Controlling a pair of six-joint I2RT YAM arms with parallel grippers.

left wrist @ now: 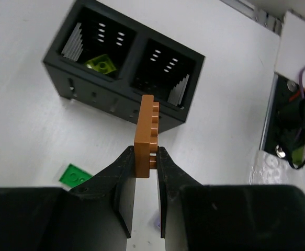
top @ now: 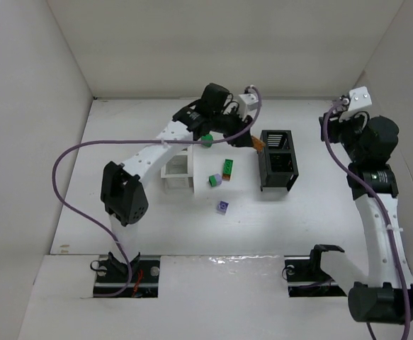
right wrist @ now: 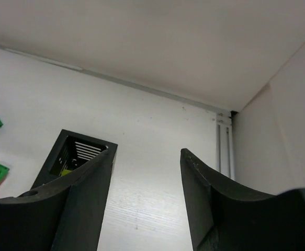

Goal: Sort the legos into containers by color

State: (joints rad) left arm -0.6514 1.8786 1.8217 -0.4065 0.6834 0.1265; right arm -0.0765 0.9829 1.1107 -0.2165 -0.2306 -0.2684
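My left gripper point(top: 253, 139) is shut on an orange-brown brick point(left wrist: 146, 133) and holds it in the air just left of the black box point(top: 277, 160). In the left wrist view the black box point(left wrist: 123, 68) has a yellow-green brick point(left wrist: 102, 64) in one compartment; the other compartment looks empty. The white box point(top: 178, 167) stands under the left arm. Loose on the table are a green brick point(top: 207, 139), a green-and-orange piece point(top: 228, 168), a small green and lavender pair point(top: 215, 180) and a purple brick point(top: 222, 207). My right gripper point(right wrist: 147, 154) is open and empty, right of the black box point(right wrist: 81, 151).
White walls enclose the table on the left, back and right. A purple cable point(top: 86, 152) loops over the table left of the left arm. A metal rail point(right wrist: 224, 146) runs along the right wall's foot.
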